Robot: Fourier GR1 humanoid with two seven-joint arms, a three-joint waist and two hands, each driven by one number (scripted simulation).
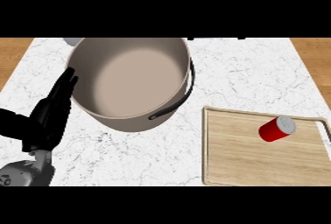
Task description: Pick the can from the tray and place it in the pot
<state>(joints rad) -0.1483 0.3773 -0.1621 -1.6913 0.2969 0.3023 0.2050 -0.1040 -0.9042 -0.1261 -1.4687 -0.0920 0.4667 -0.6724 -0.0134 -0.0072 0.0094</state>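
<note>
left hand (50, 114) relaxed, fingers straight beside pot (132, 78); red can (277, 128) on wooden tray (245, 166)

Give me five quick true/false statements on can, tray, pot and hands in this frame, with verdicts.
1. The red can is on the wooden tray. True.
2. The pot already holds the can. False: the pot is empty.
3. The left hand is curled round the can. False: it is open, fingers straight, beside the pot's left wall.
4. The tray sits right of the pot. True.
5. The right hand is over the tray. False: no right hand shows in the head view.
</note>
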